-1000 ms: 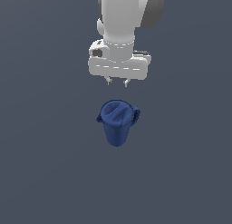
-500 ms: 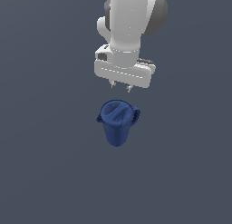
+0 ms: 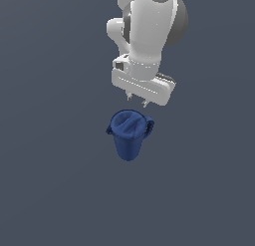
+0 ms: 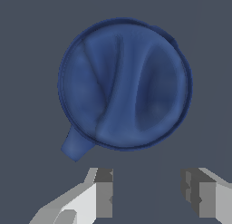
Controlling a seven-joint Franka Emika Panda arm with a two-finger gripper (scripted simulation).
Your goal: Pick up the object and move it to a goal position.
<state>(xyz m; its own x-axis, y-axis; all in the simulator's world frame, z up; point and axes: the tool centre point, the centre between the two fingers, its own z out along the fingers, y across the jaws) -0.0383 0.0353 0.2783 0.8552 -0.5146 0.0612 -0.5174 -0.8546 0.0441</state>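
The dark blue pitcher stands upright on the plain grey counter, mid-scene, just below the gripper, which hangs above it without touching. The fingers stand apart, holding nothing. The pitcher looks stiff, light and probably smooth. It tapers downward, but the rim is too wide for the jaws, so a grip on the side handle seems safest.

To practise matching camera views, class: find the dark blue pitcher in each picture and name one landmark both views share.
Exterior view: the dark blue pitcher stands upright near the centre, just below the gripper.
Wrist view: the pitcher fills the picture's middle, seen from above, its swirled top facing the camera.
Shared landmark: the gripper, jaws apart and not touching the pitcher.
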